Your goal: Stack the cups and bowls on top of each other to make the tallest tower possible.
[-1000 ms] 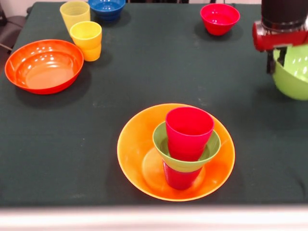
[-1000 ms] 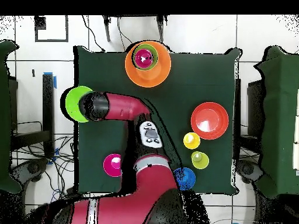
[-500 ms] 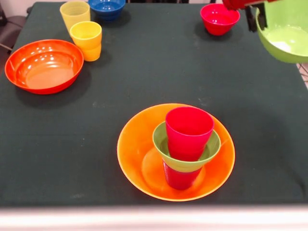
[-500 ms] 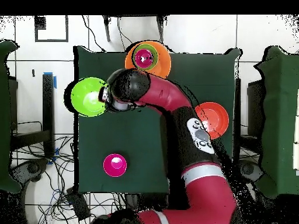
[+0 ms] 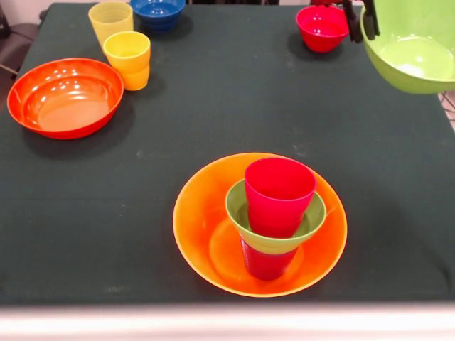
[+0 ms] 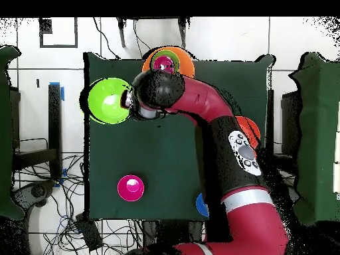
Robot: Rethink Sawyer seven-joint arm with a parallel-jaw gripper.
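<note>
My gripper (image 5: pixel 359 18) is pinched on the rim of the large green bowl (image 5: pixel 412 46), which hangs in the air off the table (image 5: pixel 213 106) at about 1 o'clock in the front view.

The tower (image 5: pixel 274 213) stands near the table's front edge, at roughly 6 o'clock. Its base is the large yellow-orange bowl (image 5: pixel 199 220). A cup stands in that bowl, the small green bowl (image 5: pixel 238 206) rests on it, and the red-pink cup (image 5: pixel 279 188) sits upright in the green one. So four pieces look stacked.

Left loose on the table are the wide orange-red bowl (image 5: pixel 64 96) at 9 o'clock, the yellow-orange cup (image 5: pixel 128 60) and the pale yellow cup (image 5: pixel 110 20) touching or nearly so at 11 o'clock, the small blue bowl (image 5: pixel 158 13) at 12 o'clock, and the small red-pink bowl (image 5: pixel 323 28) just beside the bowl I hold.

I judge the task under half done: the carried bowl must be placed, then five more pieces.
</note>
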